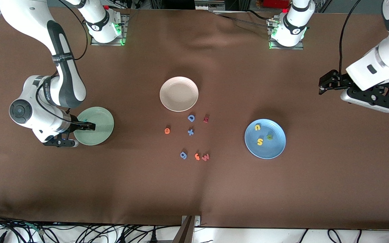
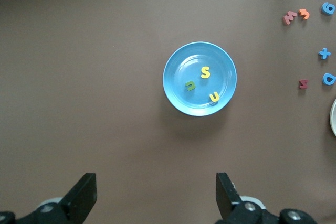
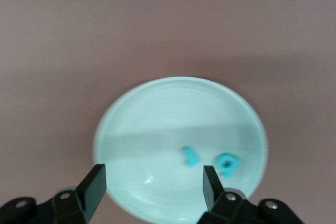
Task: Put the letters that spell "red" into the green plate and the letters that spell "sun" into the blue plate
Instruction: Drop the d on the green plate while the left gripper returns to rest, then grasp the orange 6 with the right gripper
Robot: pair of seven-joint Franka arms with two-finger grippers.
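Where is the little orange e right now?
In the front view the orange e lies on the brown table, not on any plate. It sits between the green plate and the blue plus sign, nearer the plus.

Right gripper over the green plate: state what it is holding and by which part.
Nothing is held. The right gripper is open over the green plate, and the two teal letters lie loose in the plate. The left gripper is open and empty too.

Right claw [image 1: 91,127] open over green plate [image 1: 105,130], blue plate [image 1: 275,148] holding three letters
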